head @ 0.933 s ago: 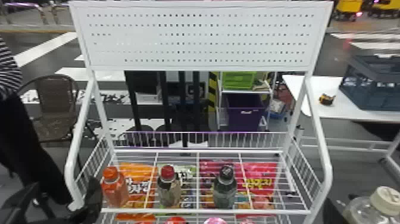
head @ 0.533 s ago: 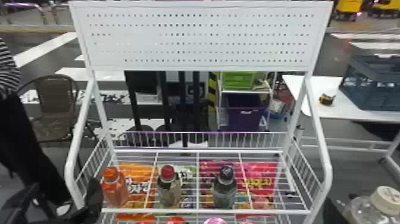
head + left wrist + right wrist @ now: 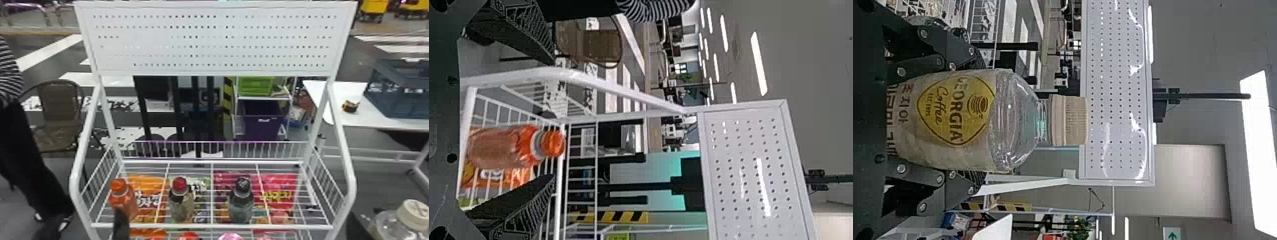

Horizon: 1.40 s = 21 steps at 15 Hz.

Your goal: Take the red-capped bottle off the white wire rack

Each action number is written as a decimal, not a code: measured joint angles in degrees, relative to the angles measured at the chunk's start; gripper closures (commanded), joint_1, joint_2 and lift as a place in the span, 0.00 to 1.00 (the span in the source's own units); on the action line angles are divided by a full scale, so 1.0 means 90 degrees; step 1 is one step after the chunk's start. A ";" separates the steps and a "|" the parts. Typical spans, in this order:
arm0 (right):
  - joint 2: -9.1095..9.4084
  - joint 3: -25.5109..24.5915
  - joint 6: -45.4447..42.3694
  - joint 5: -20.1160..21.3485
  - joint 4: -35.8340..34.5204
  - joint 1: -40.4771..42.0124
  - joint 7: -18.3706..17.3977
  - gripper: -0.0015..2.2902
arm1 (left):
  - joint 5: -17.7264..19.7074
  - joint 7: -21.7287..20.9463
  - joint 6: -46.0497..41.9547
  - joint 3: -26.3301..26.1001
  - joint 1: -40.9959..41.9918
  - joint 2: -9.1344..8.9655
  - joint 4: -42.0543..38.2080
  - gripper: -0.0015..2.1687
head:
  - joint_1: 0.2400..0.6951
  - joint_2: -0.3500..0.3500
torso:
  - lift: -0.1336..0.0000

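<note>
1. At the head view's left, a brown chair (image 3: 60, 102) stands on the floor behind the white wire rack (image 3: 76, 178), its legs hard to make out.
2. One black finger of the left gripper (image 3: 121, 225) rises from the bottom edge, hiding part of the orange bottle (image 3: 119, 194). In the left wrist view, its fingers are spread wide, clasping nothing.
3. The red-capped bottle (image 3: 181, 202) stands upright on the rack, between the orange bottle and the black-capped bottle (image 3: 241, 204); its label is too blurred to make out.
4. Snack bags (image 3: 277, 194) show through the shelf wires, partly covered by the bottles. Below the front rail, red and pink tops (image 3: 230, 236) are cut off by the bottom edge.
5. The right gripper (image 3: 355, 227), mostly out of the head view, pinches the beige-capped clear bottle (image 3: 387, 223) between its fingers, outside the rack.
6. Farther back, a blue-gray crate (image 3: 399, 99), cut off at the right edge, sits on a white table (image 3: 338, 119).
</note>
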 measured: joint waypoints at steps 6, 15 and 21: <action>0.0000 0.0005 0.0125 0.0009 0.0031 -0.0063 0.0000 0.60 | -0.0100 0.0231 -0.2053 -0.1489 -0.0682 -0.0028 0.2468 0.04 | 0.57 0.50 | 1.00; 0.0000 0.0000 0.0003 -0.0066 0.0106 0.0015 0.0010 0.60 | -0.0045 0.0283 -0.3213 -0.2328 -0.2383 -0.0505 0.5031 0.04 | 0.57 0.50 | 1.00; 0.0000 0.0009 -0.0004 -0.0050 0.0043 0.0034 0.0010 0.60 | 0.0033 0.0086 -0.3848 -0.2383 -0.3218 -0.0716 0.6248 0.04 | 0.57 0.50 | 1.00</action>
